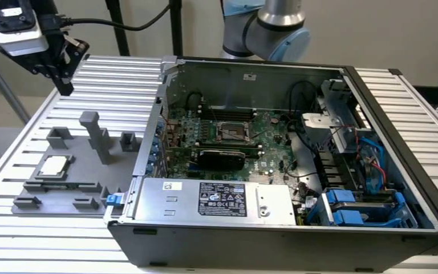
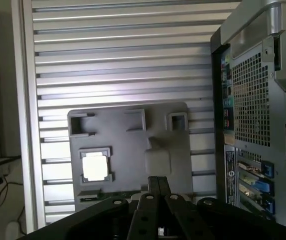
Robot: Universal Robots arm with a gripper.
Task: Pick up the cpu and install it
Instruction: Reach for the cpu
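The cpu, a small square chip with a bright silvery top, lies in a pocket of the grey fixture plate at the exterior view's left. My gripper hangs high above the grey fixture plate, a little to the right of the chip, with its black fingers pressed together and nothing between them. The black motherboard socket with its metal frame sits inside the open computer case.
The open computer case fills the middle and right of the ribbed aluminium table. Grey upright posts rise from the fixture plate near the chip. A black cable runs from the gripper's wrist.
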